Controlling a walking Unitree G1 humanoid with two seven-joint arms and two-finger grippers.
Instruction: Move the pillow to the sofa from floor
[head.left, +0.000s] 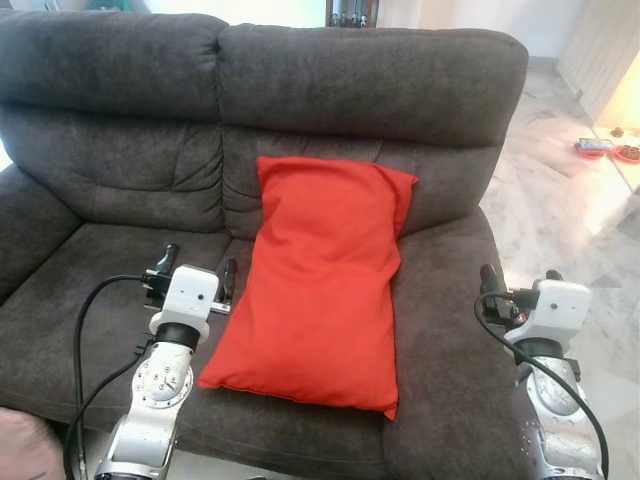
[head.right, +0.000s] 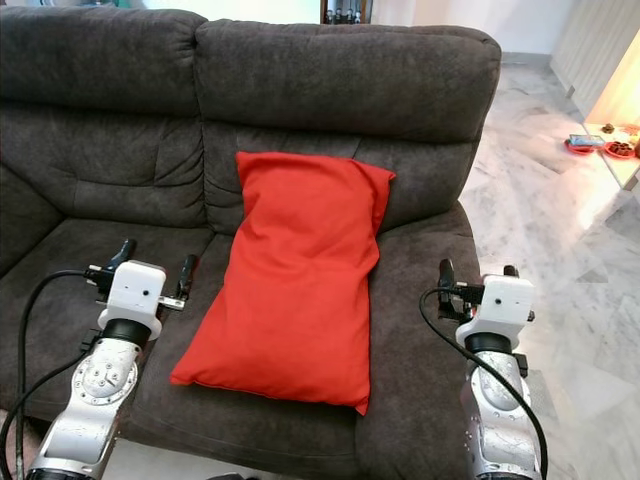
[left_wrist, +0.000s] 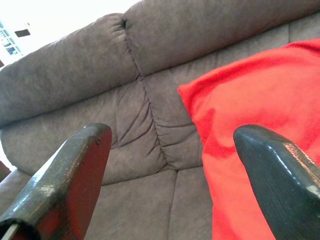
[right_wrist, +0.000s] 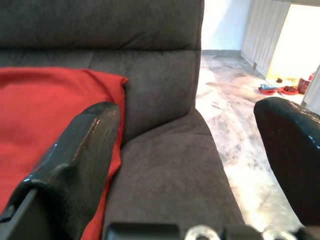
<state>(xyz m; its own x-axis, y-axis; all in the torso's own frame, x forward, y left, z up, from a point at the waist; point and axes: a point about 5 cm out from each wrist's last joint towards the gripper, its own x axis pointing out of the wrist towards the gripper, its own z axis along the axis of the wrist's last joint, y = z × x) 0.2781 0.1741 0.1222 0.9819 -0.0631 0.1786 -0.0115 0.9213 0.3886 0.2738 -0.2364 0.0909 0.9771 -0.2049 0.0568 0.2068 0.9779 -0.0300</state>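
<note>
From the head cameras I see my left gripper (head.left: 199, 266) released over the seat, with the red pillow (head.left: 325, 280) just to its right, lying on the grey sofa (head.left: 120, 170) and leaning against the backrest. My right gripper (head.left: 517, 277) (also spread, holding nothing) sits right of the pillow; its wrist view adds the marble floor (right_wrist: 235, 125) beyond the sofa's end.

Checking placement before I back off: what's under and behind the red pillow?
The red pillow lies on the dark grey sofa, its lower part on the seat cushion, its top leaning against the backrest. Whatever is directly beneath it is covered. Both the left gripper and right gripper are open, clear of it.
</note>
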